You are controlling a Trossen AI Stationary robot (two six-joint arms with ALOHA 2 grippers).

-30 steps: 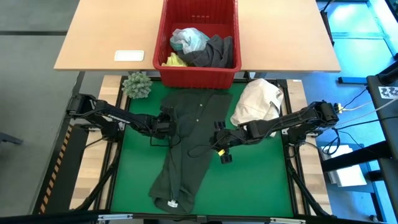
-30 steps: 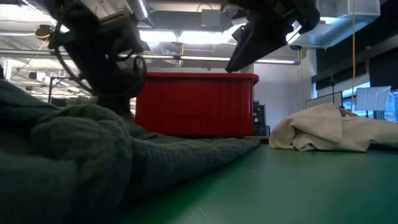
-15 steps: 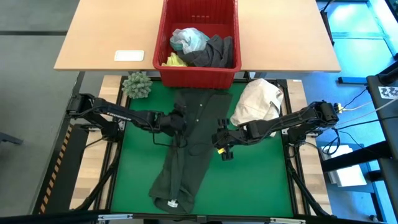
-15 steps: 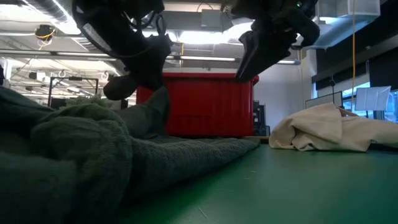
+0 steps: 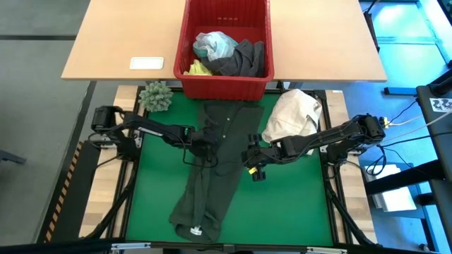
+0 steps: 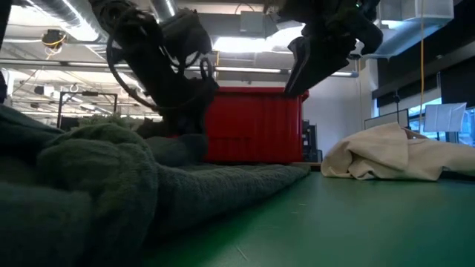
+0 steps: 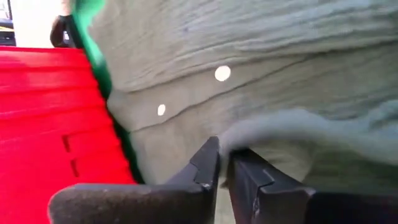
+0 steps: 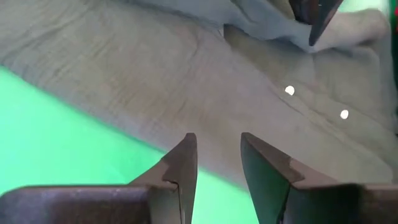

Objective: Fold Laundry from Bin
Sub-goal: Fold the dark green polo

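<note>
A dark green-black shirt (image 5: 212, 166) from the laundry lies lengthwise on the green mat, collar end near the red bin (image 5: 185, 42), white buttons (image 7: 222, 73) showing. My left gripper (image 5: 203, 147) is over the shirt's middle, shut on a ridge of its cloth. My right gripper (image 5: 252, 161) hovers open over the shirt's right edge, nothing between its fingers (image 8: 184, 163). In the bin lie turquoise (image 5: 214, 44), grey (image 5: 244, 60) and yellow (image 5: 196, 68) garments. My left gripper (image 7: 225, 155) pinches a raised fold of the shirt (image 7: 252, 132) between its two fingertips; how many layers, I cannot tell. The fingers slant down from the table's left side. The fold sits on the upper part of the shirt's body (image 6: 178, 144), and the rest of the shirt lies on the mat.
A cream-white cloth bundle (image 5: 293, 116) lies on the mat's far right, close to my right arm. A green spiky ball (image 5: 155, 97) sits at the far left corner. A white card (image 5: 147, 63) lies on the wooden table beside the bin. Bare mat (image 5: 282, 204) shows at the near right.
My left gripper has gone toward the table's right edge, drawing the shirt's left part over its middle. It first lifted the cloth, then sank and rolled, so the fold now lies on the upper part of the shirt. My right gripper has stayed where it was, open.
</note>
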